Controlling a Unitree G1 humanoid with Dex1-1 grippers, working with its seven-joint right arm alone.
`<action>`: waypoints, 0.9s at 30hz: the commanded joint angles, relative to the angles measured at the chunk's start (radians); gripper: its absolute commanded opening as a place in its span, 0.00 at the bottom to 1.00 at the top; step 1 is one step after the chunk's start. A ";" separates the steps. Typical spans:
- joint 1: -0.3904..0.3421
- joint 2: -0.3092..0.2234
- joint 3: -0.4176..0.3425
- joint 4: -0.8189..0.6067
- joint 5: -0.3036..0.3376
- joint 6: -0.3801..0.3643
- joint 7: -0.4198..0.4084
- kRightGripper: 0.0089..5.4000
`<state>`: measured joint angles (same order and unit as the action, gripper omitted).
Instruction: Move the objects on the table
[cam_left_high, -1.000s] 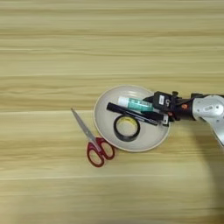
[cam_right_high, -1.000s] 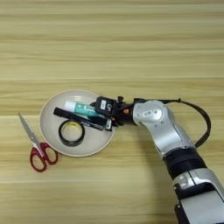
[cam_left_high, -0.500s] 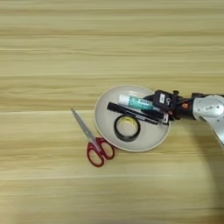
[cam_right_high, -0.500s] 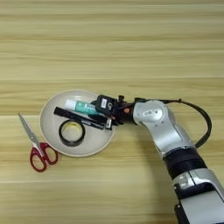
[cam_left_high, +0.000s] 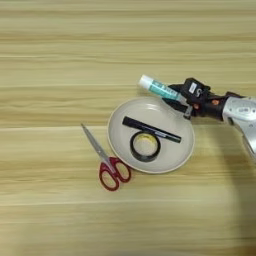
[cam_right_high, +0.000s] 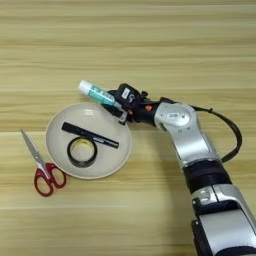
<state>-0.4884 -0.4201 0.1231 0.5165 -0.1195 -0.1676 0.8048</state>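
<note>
My right gripper is shut on the white-and-teal glue stick, holding it tilted in the air above the far right rim of the round beige plate. The stick also shows in the right eye view, with the gripper at its right end. Inside the plate lie the black marker, running diagonally, and the black tape roll just in front of it. The red-handled scissors rest on the table to the left of the plate, blades pointing away to the far left.
My silver forearm stretches from the bottom right towards the plate, with a black cable looping on its right side. Bare wood lies beyond the plate and along the near edge.
The glue stick was lying inside the plate under my gripper; now it is lifted out and carried towards the far rim. Marker, tape roll and scissors have stayed put.
</note>
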 joint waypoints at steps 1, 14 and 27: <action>-0.115 -0.059 -0.025 0.018 -0.031 -0.014 -0.071 0.31; -0.164 -0.124 0.002 0.191 -0.135 -0.085 -0.137 0.31; -0.153 -0.110 0.039 0.261 -0.150 -0.133 -0.100 0.31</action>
<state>-0.5595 -0.5006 0.1696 0.8055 -0.2847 -0.2797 0.7108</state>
